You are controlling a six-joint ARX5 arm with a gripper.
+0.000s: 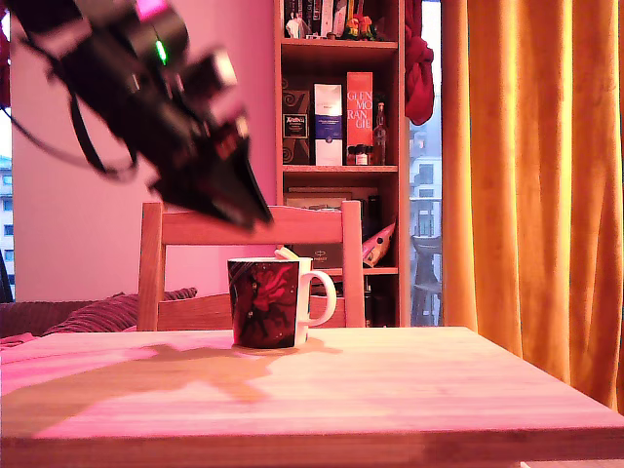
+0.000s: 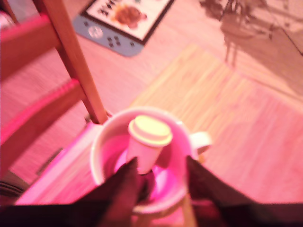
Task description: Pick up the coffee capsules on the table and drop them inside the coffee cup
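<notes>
Gripper [image 2: 158,177] above the coffee cup [image 1: 267,302] — fingers [image 2: 124,182] parted, empty; cream capsule [image 2: 147,142] stands inside the cup. Behind it, a red box [image 1: 359,115] reads "GLEN MORAN…".

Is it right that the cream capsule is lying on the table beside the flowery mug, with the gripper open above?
Not quite. The wrist view shows the cream capsule standing inside the mug, not on the table. The gripper is indeed open above it.
</notes>
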